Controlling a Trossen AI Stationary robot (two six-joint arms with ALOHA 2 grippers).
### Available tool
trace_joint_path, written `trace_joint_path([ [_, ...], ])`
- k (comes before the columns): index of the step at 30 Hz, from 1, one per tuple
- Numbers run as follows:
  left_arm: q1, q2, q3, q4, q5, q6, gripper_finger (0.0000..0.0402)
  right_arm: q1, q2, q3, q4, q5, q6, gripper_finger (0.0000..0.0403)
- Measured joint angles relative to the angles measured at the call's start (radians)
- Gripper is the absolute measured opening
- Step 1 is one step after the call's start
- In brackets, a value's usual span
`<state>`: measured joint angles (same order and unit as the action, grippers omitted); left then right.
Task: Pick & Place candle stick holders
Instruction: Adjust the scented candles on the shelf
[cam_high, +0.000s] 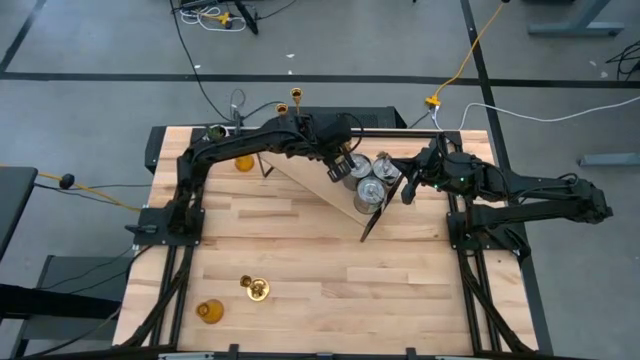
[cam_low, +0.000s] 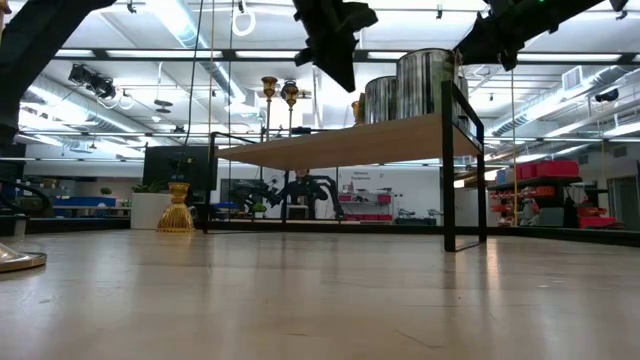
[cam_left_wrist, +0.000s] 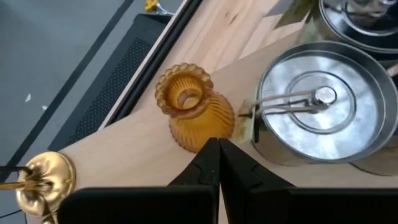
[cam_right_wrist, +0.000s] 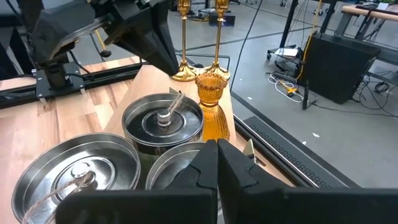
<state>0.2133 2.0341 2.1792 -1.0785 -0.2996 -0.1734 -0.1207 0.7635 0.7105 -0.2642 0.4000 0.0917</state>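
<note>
Above the wooden shelf (cam_high: 310, 180), both closed grippers (left (cam_left_wrist: 217, 163), right (cam_right_wrist: 217, 163)) face ribbed amber glass (cam_left_wrist: 194, 115).

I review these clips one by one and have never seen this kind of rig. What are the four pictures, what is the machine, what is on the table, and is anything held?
The machine is two dark robot arms at a wooden table. One picture looks straight down, one looks level across the tabletop, and two come from cameras on the wrists.

A raised wooden shelf carries silver-grey metal cylinders, an amber glass holder and brass sticks. On the table lie another brass stick and two more amber holders.

The left gripper and right gripper hover over the shelf, both shut, holding nothing.
</note>
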Motion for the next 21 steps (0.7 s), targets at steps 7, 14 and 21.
trace_joint_path([
  [7, 0.004, 0.028, 0.0, -0.007, 0.038, -0.026, 0.0003, 0.0, 0.0, 0.0, 0.0, 0.0, -0.001, 0.0003],
  [14, 0.002, 0.035, 0.0, 0.005, 0.042, -0.026, 0.0004, 0.0, 0.0, 0.0, -0.001, 0.0, 0.0, 0.0003],
  [21, 0.002, 0.035, 0.0, 0.018, 0.078, -0.025, 0.0004, 0.0, 0.0, 0.0, -0.001, 0.0, 0.0, 0.0003],
])
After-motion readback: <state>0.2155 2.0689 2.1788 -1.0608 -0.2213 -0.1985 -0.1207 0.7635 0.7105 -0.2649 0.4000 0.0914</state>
